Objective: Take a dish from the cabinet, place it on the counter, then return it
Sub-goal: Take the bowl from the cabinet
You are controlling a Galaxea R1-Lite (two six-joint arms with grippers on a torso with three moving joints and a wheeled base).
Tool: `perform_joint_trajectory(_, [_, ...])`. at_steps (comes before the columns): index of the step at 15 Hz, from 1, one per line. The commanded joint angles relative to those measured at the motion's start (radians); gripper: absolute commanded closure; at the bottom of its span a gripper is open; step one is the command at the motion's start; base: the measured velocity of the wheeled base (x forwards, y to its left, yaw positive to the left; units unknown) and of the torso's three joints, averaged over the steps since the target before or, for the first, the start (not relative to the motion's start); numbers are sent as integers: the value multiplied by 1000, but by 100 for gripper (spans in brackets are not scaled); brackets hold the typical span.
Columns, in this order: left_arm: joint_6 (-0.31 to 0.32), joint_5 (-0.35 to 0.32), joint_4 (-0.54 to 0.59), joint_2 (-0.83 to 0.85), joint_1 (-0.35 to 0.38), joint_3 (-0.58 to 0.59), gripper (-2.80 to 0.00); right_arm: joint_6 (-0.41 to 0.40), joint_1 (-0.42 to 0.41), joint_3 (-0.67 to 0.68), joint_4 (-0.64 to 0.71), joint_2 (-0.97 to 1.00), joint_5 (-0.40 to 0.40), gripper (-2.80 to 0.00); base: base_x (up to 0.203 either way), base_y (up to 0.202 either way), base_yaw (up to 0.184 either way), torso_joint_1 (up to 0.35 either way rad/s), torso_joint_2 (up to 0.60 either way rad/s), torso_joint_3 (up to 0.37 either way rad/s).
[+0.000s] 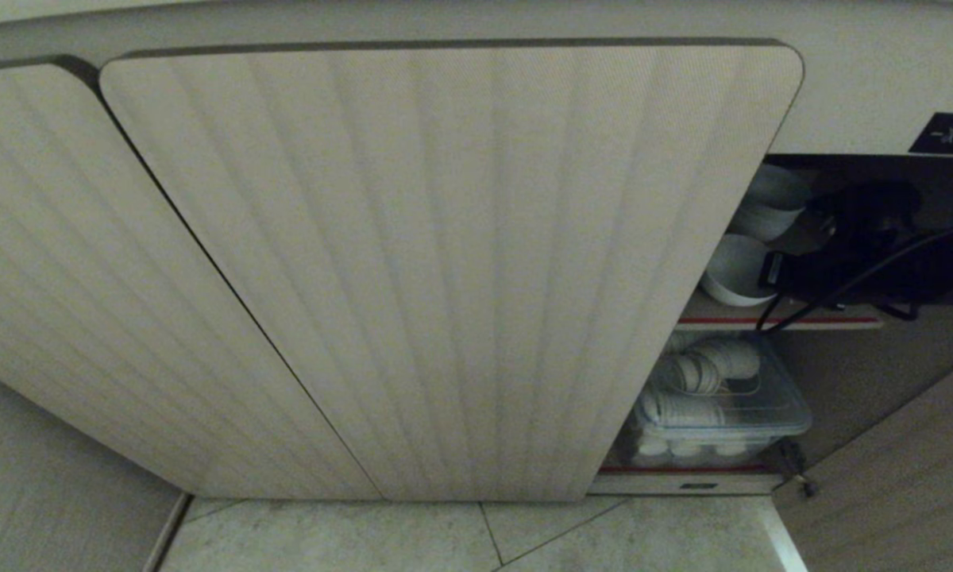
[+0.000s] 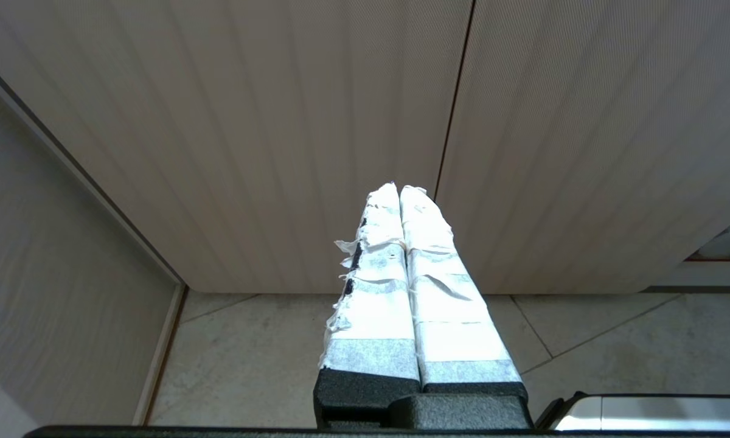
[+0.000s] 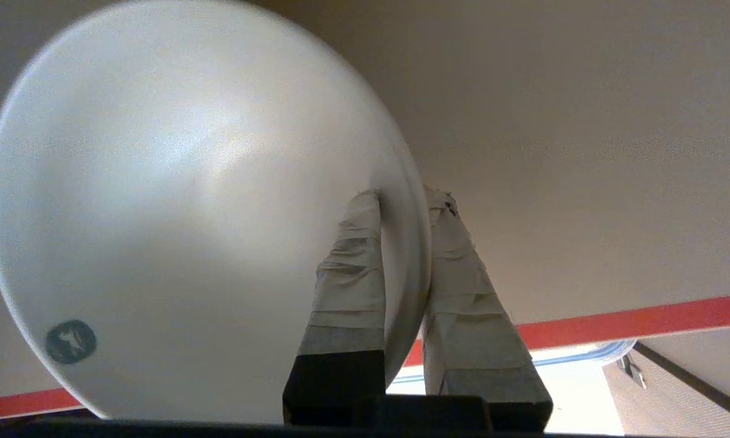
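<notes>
The dish [image 3: 176,201], a plain white bowl, is roughly upright with its rim between the taped fingers of my right gripper [image 3: 404,198], which is shut on it. In the head view the dish [image 1: 732,270] sits just above the red-edged upper shelf [image 1: 778,321] inside the open cabinet [image 1: 445,262]. My right gripper [image 1: 769,270] reaches in from the right. My left gripper [image 2: 399,188] is shut and empty, held low before the closed ribbed doors [image 2: 280,152]. The counter is out of view.
A stack of white bowls [image 1: 774,202] stands behind the dish on the same shelf. A clear plastic box [image 1: 723,405] of white dishes fills the lower shelf. The open door [image 1: 905,477] stands at the right. A black cable [image 1: 866,278] trails from the arm, above tiled floor [image 1: 445,536].
</notes>
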Motion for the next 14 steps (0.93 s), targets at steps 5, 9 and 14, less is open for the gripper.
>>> perform_joint_trajectory(5, [0,0,0,0,0,0,0,5,0,101,-98,-31,3,0,0,0,0,0,0,0])
perform_joint_trajectory(9, [0,0,0,0,0,0,0,38,0,103,-100,-46,4,0,0,0,0,0,0,0])
perform_joint_trajectory(14, [0,0,0,0,0,0,0,95,-1,93,-84,-60,11,0,0,0,0,0,0,0])
